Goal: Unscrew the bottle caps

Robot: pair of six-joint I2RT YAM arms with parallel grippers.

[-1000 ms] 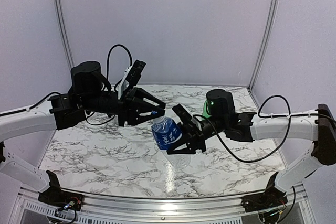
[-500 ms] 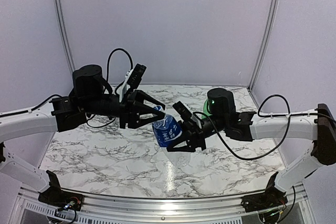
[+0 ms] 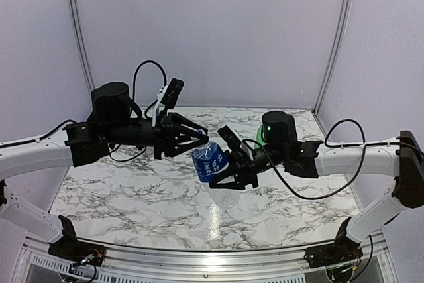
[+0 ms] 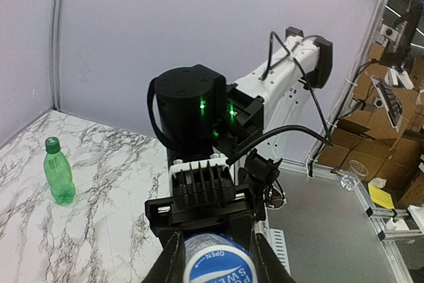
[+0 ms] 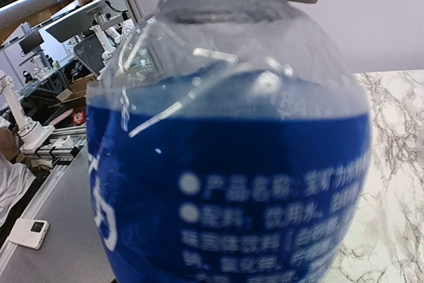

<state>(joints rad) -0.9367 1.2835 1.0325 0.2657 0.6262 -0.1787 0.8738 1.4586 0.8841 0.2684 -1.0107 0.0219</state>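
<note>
While the right gripper (image 3: 222, 164) clamps the blue-label bottle (image 3: 209, 162) tilted above the table's (image 3: 132, 190) middle, the left gripper (image 3: 200, 139) pinches its blue cap (image 4: 218, 266); the green bottle (image 4: 58, 170) stands well apart.

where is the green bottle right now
In the left wrist view, the green bottle stands upright on the marble table, far left, near the wall.

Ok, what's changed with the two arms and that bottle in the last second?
The left gripper moved rightward and closed its wide-open jaws onto the blue cap. The right gripper still holds the blue-label bottle, raised slightly, above the table.
</note>
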